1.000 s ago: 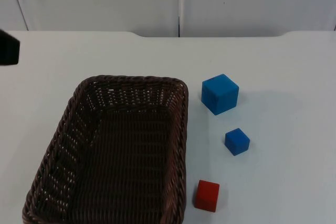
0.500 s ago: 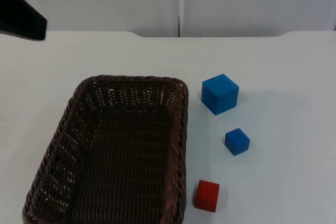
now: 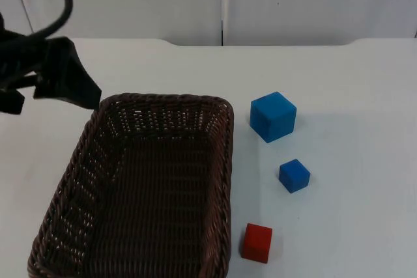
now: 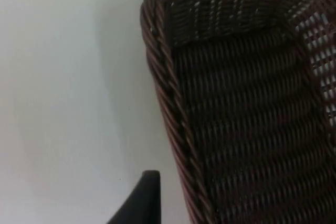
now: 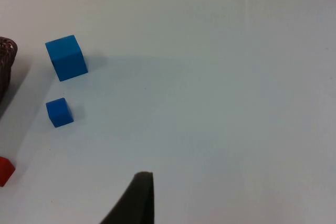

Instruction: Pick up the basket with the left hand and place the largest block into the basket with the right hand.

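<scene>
Three blocks sit on the white table (image 3: 352, 83) to the right of a dark brown wicker basket (image 3: 140, 187). Nearest the partition wall is the large blue block (image 3: 273, 116), just off the basket's far right corner. The small blue block (image 3: 294, 175) lies nearer the camera, apart from it, and the red block (image 3: 257, 243) sits close beside the basket's right wall. All three rest flat, none touching another. The basket stands on the table with nothing in it.

The left gripper (image 3: 68, 83) hangs at the basket's far left corner, above the table just outside the rim; its wrist view looks down on that corner's braided rim (image 4: 168, 93), with one fingertip over bare table beside it. It is open, and it appears to hold nothing.

The right gripper (image 5: 137, 200) waits over open table well to the right of the blocks; its opening cannot be judged.
</scene>
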Tool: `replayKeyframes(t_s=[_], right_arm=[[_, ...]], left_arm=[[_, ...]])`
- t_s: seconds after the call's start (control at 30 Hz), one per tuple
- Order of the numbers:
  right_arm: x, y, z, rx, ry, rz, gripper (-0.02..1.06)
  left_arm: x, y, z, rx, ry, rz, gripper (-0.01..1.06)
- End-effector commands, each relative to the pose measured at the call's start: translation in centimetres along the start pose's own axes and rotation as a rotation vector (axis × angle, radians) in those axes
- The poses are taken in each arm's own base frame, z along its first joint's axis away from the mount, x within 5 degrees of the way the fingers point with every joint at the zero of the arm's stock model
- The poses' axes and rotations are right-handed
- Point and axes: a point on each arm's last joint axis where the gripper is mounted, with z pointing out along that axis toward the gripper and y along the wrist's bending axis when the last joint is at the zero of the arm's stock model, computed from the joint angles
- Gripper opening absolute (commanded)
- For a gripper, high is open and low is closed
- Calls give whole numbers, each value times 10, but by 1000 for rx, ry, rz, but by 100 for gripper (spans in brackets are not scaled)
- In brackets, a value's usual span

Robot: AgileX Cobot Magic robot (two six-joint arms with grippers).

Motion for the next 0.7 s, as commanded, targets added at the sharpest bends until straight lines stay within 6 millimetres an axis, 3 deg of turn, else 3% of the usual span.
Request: replayKeyframes(t_s=[0.0, 0.37, 0.67], right_arm=[[0, 0, -1, 3, -5, 2, 105], [0, 0, -1, 3, -5, 2, 105], [0, 0, -1, 3, -5, 2, 105]], left_arm=[[-3, 2, 7, -2, 9, -11, 105], [6, 20, 56, 5, 164, -80, 105], [17, 28, 78, 8, 240, -119, 105]])
